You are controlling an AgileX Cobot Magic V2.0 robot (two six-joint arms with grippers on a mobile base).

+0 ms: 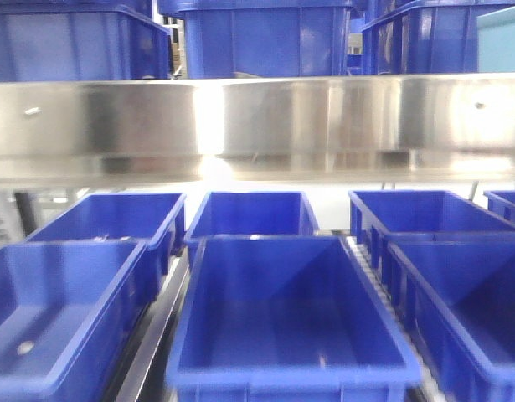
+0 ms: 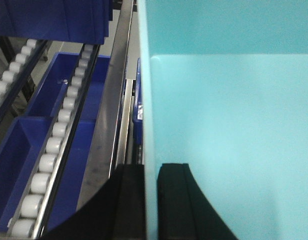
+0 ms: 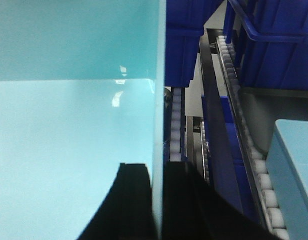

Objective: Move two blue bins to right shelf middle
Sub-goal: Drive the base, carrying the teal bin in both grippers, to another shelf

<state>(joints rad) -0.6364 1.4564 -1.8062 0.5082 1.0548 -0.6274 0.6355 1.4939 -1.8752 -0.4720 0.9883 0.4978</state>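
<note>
A pale sky-blue bin [image 2: 229, 125] fills the right half of the left wrist view, and its inside also fills the left half of the right wrist view [image 3: 68, 125]. My left gripper [image 2: 150, 167] is shut on the bin's left wall, one finger inside and one outside. On the opposite wall my right gripper [image 3: 158, 167] is shut the same way. A second pale blue bin [image 3: 294, 170] rests on a roller track at the lower right of the right wrist view. The front view shows a pale blue surface [image 1: 501, 38] at the top right; neither gripper appears there.
Several dark blue bins [image 1: 282, 327] sit in rows on the lower shelf, and more stand above the steel shelf beam [image 1: 257, 117]. White roller tracks [image 2: 48, 150] and dark blue bins run close beside the held bin on both sides [image 3: 236, 100].
</note>
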